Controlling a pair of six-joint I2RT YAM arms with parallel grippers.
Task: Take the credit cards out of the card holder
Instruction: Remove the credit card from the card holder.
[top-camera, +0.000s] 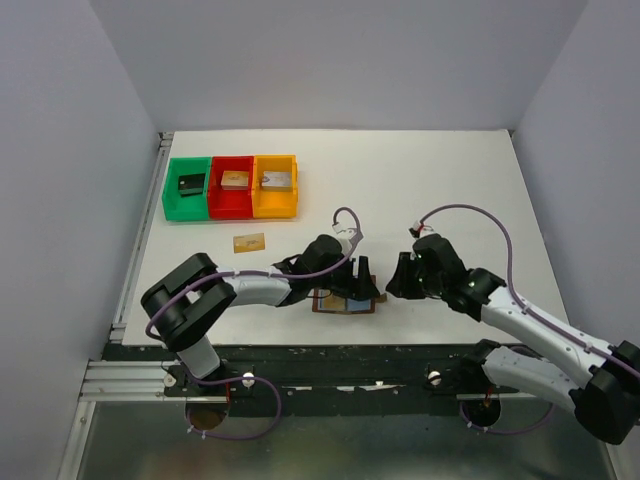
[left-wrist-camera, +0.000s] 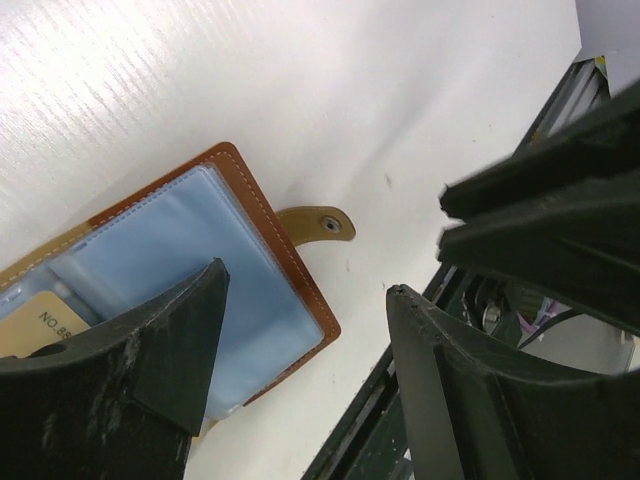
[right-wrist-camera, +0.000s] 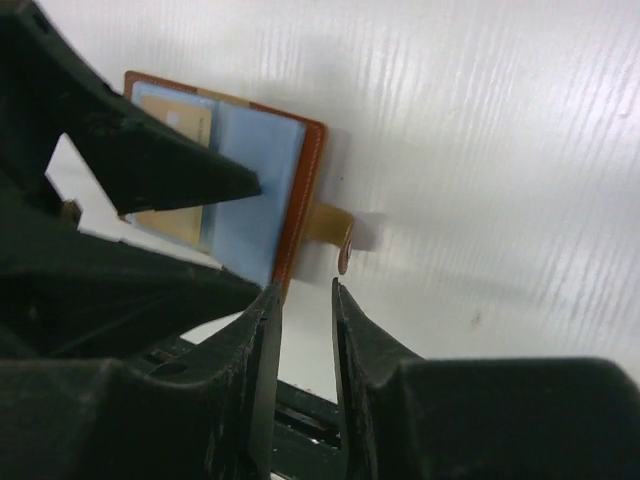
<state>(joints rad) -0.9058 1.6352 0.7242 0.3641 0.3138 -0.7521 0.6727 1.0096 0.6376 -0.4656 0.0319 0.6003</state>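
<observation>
The card holder (top-camera: 345, 303) lies open on the table near the front edge, a brown wallet with pale blue pockets (left-wrist-camera: 190, 250) and a snap tab (left-wrist-camera: 318, 224). A tan-gold card (left-wrist-camera: 45, 322) sits in a pocket and also shows in the right wrist view (right-wrist-camera: 185, 125). Another tan-gold card (top-camera: 249, 242) lies loose on the table. My left gripper (left-wrist-camera: 307, 278) is open over the wallet's right edge, with one finger (left-wrist-camera: 180, 330) above the blue pocket. My right gripper (right-wrist-camera: 305, 288) is slightly open and empty, its tips just below the wallet's corner (right-wrist-camera: 300, 200) and the snap tab (right-wrist-camera: 335, 232).
Green (top-camera: 187, 187), red (top-camera: 232, 186) and orange (top-camera: 275, 185) bins stand at the back left, each holding a card. The table's front edge and a dark rail (top-camera: 340, 352) run just below the wallet. Both arms meet close together over the wallet.
</observation>
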